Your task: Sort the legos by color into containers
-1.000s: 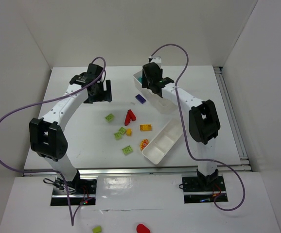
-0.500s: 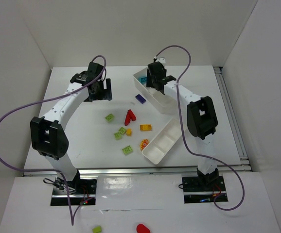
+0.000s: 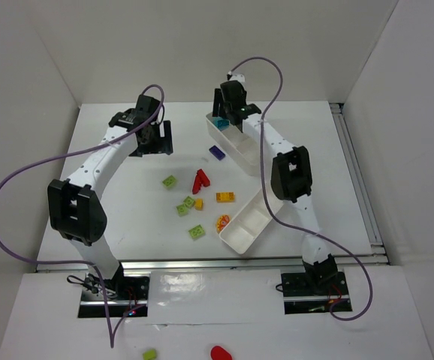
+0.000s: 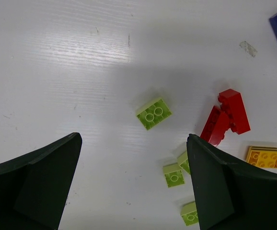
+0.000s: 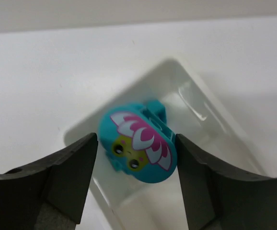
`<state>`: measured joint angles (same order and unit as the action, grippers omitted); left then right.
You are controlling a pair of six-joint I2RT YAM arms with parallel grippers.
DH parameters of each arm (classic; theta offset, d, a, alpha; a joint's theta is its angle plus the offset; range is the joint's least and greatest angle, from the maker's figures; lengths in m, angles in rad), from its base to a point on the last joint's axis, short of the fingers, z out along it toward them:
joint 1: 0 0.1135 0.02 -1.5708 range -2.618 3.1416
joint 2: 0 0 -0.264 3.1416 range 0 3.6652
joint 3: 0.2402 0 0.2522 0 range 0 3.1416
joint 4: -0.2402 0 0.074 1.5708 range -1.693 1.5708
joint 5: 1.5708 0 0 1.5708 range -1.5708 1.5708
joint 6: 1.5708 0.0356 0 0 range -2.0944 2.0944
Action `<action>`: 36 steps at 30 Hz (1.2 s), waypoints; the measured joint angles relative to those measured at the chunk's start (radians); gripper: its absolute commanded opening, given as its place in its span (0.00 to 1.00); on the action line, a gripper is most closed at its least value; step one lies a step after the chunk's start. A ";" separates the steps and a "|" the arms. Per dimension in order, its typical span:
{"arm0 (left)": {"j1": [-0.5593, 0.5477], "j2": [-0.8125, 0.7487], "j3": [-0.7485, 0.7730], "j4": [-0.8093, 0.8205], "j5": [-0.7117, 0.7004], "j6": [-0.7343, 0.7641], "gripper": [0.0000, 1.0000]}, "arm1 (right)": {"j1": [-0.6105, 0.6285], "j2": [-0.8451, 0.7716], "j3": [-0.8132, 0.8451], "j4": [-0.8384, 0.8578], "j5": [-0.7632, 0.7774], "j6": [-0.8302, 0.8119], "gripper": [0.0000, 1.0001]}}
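My right gripper is open over the far-left end of the far white tray. A teal brick with a printed face lies in that end compartment, between my fingers; it also shows in the top view. My left gripper is open and empty, above the table left of the loose bricks. Below it lie a lime brick, a red one, an orange-yellow one and small lime ones. A purple brick lies next to the far tray.
A second white tray lies slanted at the front right, with a red-and-yellow piece at its left end. More lime bricks lie near the front. A lime and a red piece lie off the table in front of the bases.
My right gripper has drawn back toward the far edge; the teal brick has stayed in the tray. My left arm has hardly moved.
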<state>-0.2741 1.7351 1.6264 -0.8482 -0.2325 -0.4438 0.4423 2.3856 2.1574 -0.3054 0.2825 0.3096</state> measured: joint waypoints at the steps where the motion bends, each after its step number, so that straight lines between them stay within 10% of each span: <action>1: 0.000 0.000 0.001 -0.003 -0.001 0.000 1.00 | -0.003 0.069 0.127 -0.052 -0.010 -0.001 0.79; 5: 0.000 0.000 0.003 -0.017 -0.006 0.000 1.00 | -0.013 0.100 0.219 -0.100 -0.014 -0.003 0.79; 11: 0.000 0.000 0.009 -0.027 -0.010 0.000 1.00 | -0.011 -0.385 -0.445 -0.018 -0.013 -0.004 0.62; 17: -0.010 0.000 0.018 -0.026 -0.007 0.000 1.00 | 0.077 -0.696 -0.744 0.002 -0.048 -0.002 0.76; 36: -0.045 0.000 -0.010 -0.027 -0.006 -0.003 1.00 | 0.291 -0.540 -0.930 -0.147 -0.134 0.198 0.98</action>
<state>-0.3187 1.7351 1.6161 -0.8749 -0.2382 -0.4469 0.7334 1.8458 1.2274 -0.4522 0.1482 0.5076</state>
